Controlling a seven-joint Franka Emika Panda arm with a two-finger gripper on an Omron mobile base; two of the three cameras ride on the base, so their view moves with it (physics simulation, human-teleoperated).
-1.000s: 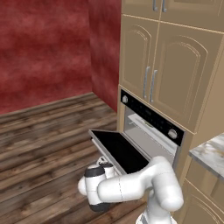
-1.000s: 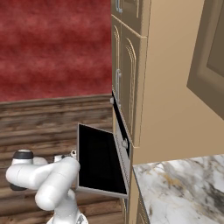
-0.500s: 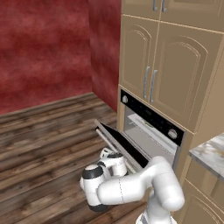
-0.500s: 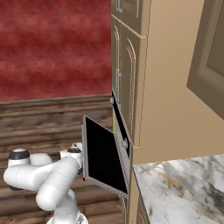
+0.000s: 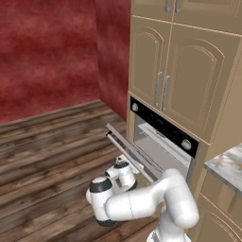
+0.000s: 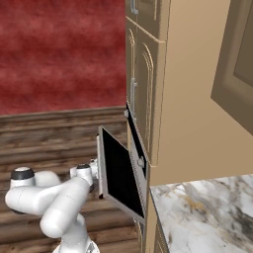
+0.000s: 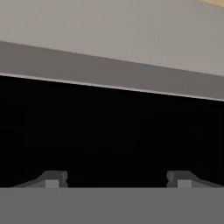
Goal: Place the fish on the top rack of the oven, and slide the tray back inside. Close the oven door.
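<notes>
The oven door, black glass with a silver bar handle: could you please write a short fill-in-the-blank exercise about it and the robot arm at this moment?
1. The black glass oven door with its silver bar handle is neither fully open nor shut; it stands ____ closed.
2. The white arm's gripper is at the door's ____ face.
3. In the hand view, the two dark fingertips stand ____ apart, with nothing between them.
4. The cabinet doors above the oven are ____ in colour.

Missing words: partly; outer; wide; tan

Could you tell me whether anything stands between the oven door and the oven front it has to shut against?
Nothing visible does: the gap between the oven door and the oven looks free. The tool faces the door's black outer side.
</notes>
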